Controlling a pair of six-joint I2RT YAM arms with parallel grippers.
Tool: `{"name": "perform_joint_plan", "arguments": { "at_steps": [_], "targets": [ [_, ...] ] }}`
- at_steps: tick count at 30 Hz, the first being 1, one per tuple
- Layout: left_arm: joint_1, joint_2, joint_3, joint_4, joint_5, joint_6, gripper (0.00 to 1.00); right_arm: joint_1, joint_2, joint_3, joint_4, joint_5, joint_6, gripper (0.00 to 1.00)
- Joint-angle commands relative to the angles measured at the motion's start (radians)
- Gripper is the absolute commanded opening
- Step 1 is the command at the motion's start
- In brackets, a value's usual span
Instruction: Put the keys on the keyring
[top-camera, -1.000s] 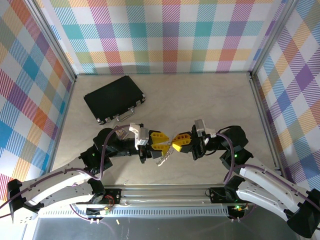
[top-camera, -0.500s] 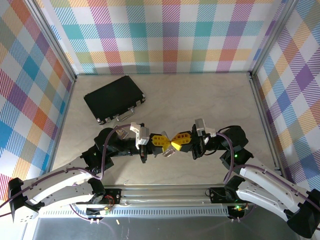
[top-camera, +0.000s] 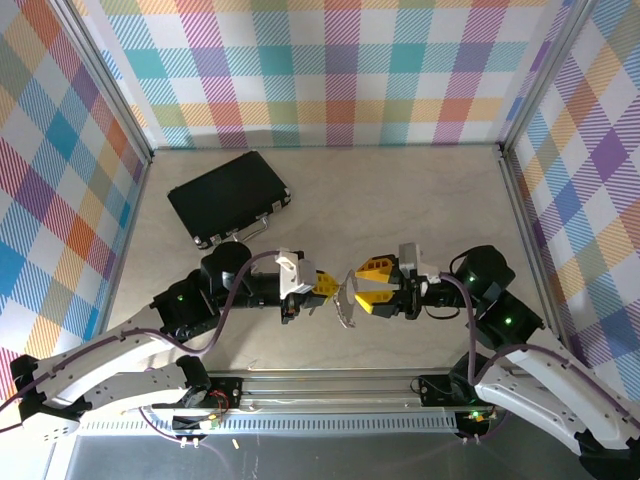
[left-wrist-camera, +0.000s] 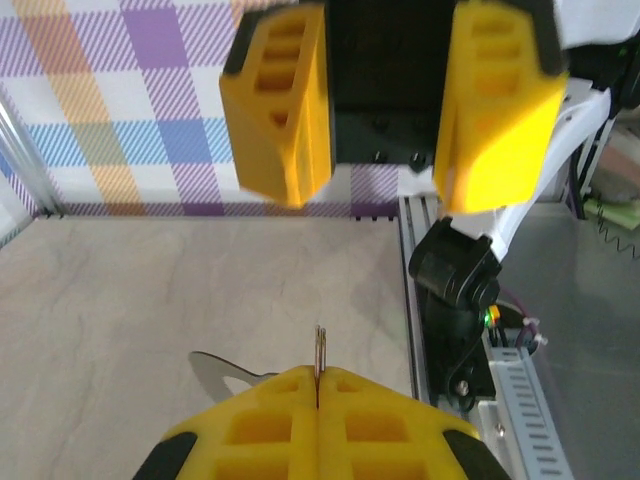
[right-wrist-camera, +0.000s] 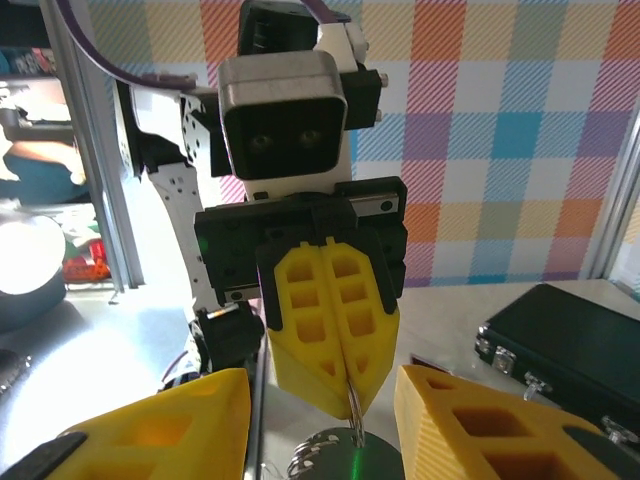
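Silvery metal of the keyring is pinched between the yellow fingers of the left gripper, which are pressed together w/ no gap. In the top view the loop hangs down from these fingertips, approx. in the middle between both arms; if it touches the table I cannot tell. In the left wrist view the keyring stands edge-on, as a thin line coming out of the closed fingers. A flat silvery piece shows to the left of them; whether it belongs to the keyring I cannot tell. The right gripper faces the left one, very near, w/ its jaws wide apart and holding nothing. In the right wrist view the thin wire sits between its two spread fingers, touching neither. The black case lies closed at the far left of the table, well apart from both grippers.
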Motion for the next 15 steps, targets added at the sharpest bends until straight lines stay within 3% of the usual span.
{"name": "perform_joint_plan", "arguments": {
  "at_steps": [1,7,15],
  "targets": [
    [-0.009,0.03,0.082,-0.145,-0.01,0.076,0.0,0.008,0.011,0.037,-0.175,0.01,-0.104,0.42],
    [-0.008,0.043,0.167,-0.259,-0.026,0.108,0.0,0.024,0.078,0.068,-0.21,-0.001,-0.132,0.41],
    [-0.01,0.055,0.213,-0.367,-0.07,0.121,0.0,0.09,0.105,0.077,-0.206,0.117,-0.169,0.42]
  ]
}}
